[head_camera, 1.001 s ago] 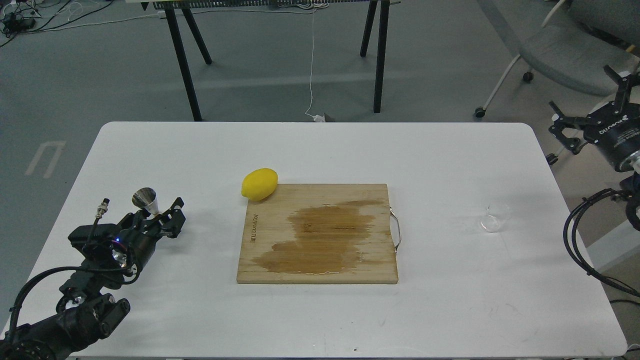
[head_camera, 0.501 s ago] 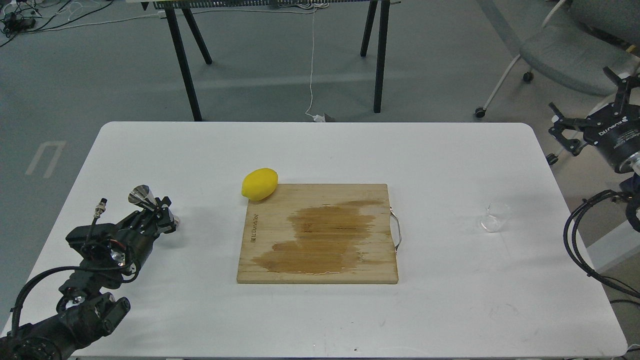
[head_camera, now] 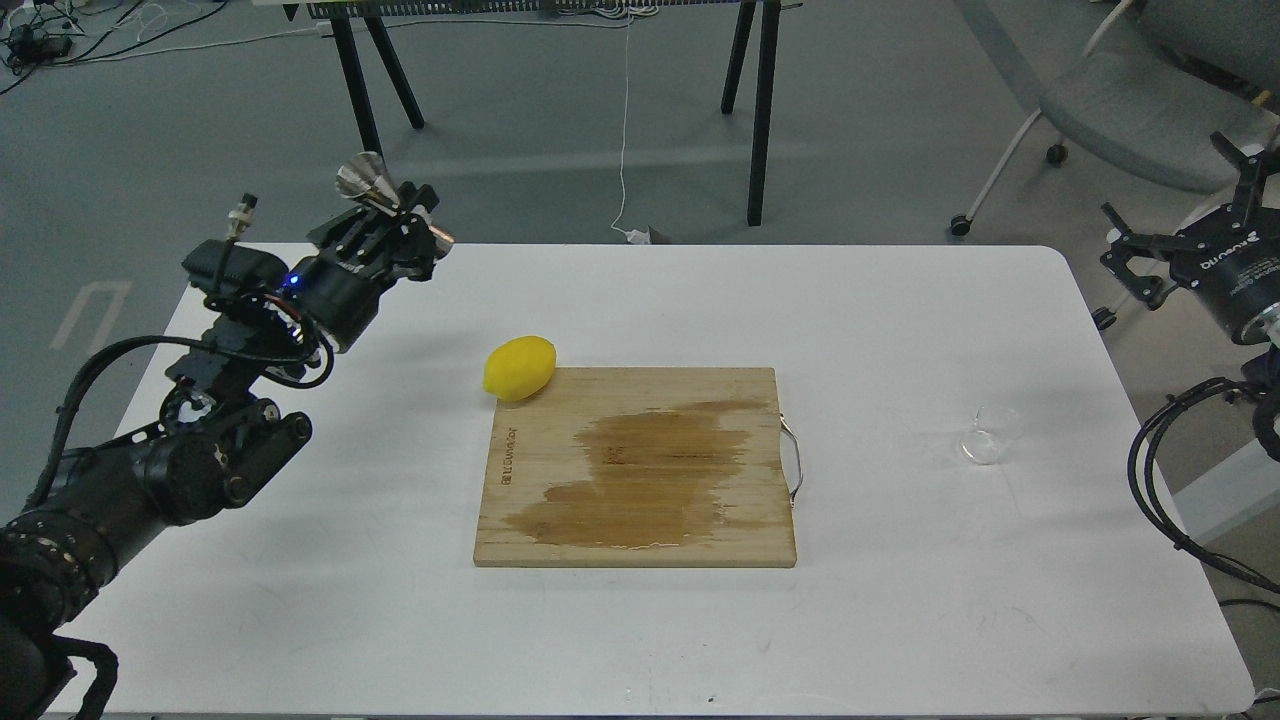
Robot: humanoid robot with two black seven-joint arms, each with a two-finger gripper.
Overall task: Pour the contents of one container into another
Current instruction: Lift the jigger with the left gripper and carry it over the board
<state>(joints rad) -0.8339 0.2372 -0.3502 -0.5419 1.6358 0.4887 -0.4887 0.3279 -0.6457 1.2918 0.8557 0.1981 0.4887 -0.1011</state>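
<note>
My left gripper is raised above the table's far left corner and shut on the shiny steel jigger. The jigger is tilted, one cone pointing up and to the left, the other end showing past the fingers on the right. The small clear glass cup stands upright on the white table near its right edge, with nothing touching it. My right gripper hangs off the table's right side, behind and to the right of the cup, its two fingers spread apart and empty.
A wooden cutting board with a dark wet stain lies in the middle of the table. A yellow lemon rests at its far left corner. Black table legs and an office chair stand on the floor behind.
My left gripper closed on the jigger, lifted it off the table's left side and carried it up and toward the far edge. The cup and my right arm stayed put.
</note>
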